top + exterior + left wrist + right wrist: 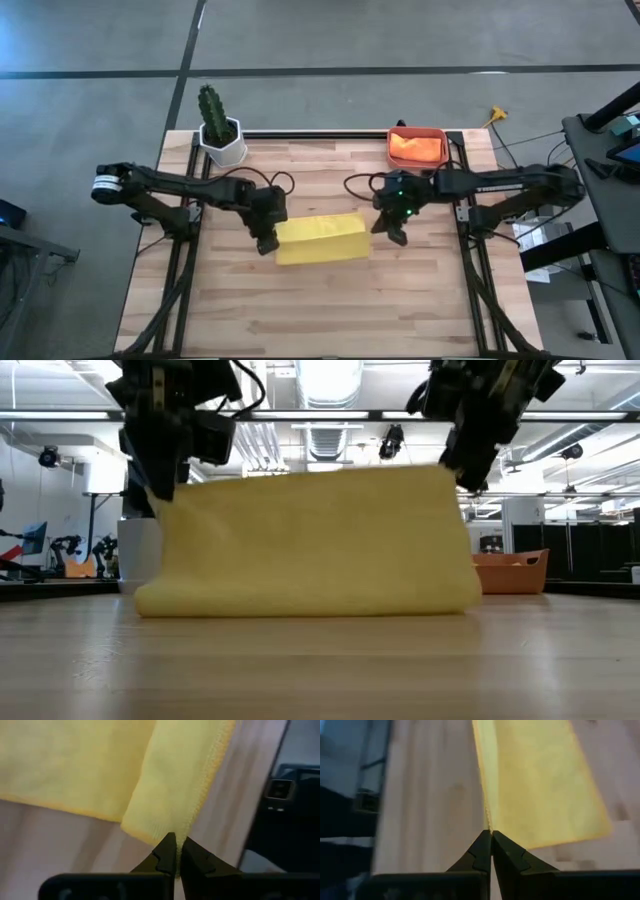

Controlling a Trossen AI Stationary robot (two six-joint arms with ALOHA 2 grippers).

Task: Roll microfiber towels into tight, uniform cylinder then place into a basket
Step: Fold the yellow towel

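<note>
Yellow towel (pixel 320 239): a bright yellow microfiber cloth, lying folded near the middle of the wooden desk (pixel 330 310); in the low view its upper edge is being held up off the desk between the two arms while its lower fold is resting on the wood.
Left gripper (pixel 265 243): sitting at the towel's left end, fingers pinched fully together on the towel's hemmed edge, as the left wrist view is showing.
Right gripper (pixel 396 234): sitting at the towel's right end, fingers pressed fully together; in the right wrist view the towel's thin edge is running right into the fingertips, so it is gripping that edge.
Orange towel (pixel 416 148): a bright orange cloth, lying bunched inside the basket.
Basket (pixel 417 132): a small salmon-red plastic bin, sitting at the far right corner of the desk, well apart from the yellow towel.
Cactus pot (pixel 222 143): a white faceted pot with a green cactus, standing upright at the far left corner of the desk.
</note>
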